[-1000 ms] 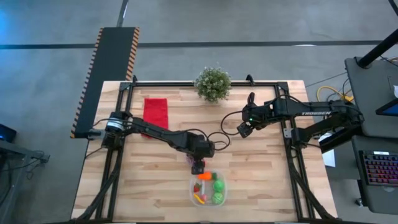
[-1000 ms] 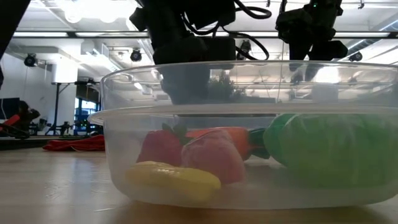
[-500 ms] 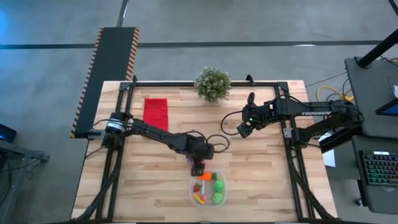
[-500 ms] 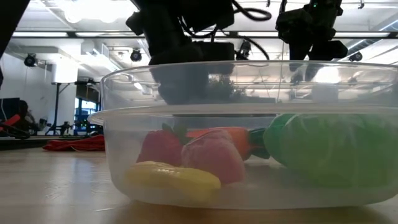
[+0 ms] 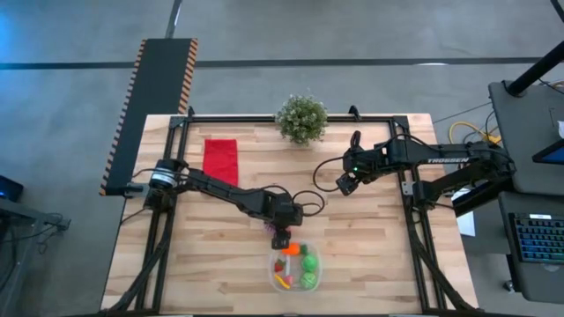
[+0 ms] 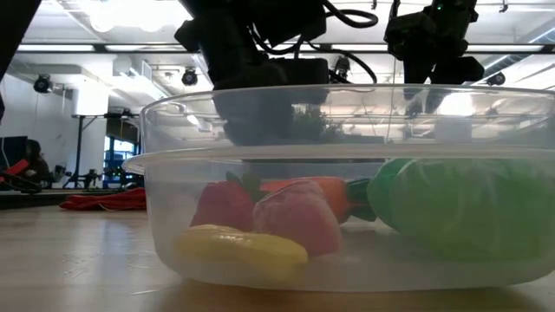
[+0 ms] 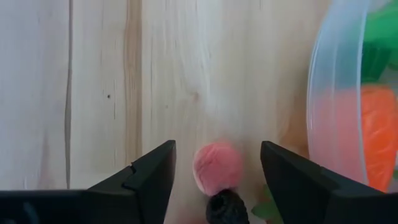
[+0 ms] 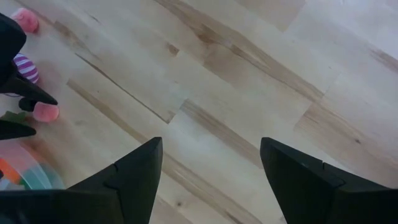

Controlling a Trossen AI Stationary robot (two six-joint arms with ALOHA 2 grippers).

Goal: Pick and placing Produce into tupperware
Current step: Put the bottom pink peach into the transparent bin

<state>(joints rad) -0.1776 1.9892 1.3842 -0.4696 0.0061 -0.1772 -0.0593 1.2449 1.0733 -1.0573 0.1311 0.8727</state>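
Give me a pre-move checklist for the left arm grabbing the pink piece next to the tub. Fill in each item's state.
1. Left gripper open: ok, fingers spread apart.
2. Pink piece between the fingers: ok, roughly centred in the left wrist view.
3. Nothing else in the grasp: not ok, a dark bumpy piece touches the pink piece.
4. Tupperware has room: ok, some of its floor is bare.
5. Clearance from the tupperware rim: cannot tell.
6. Right gripper out of the way: ok, mid-table, well away.
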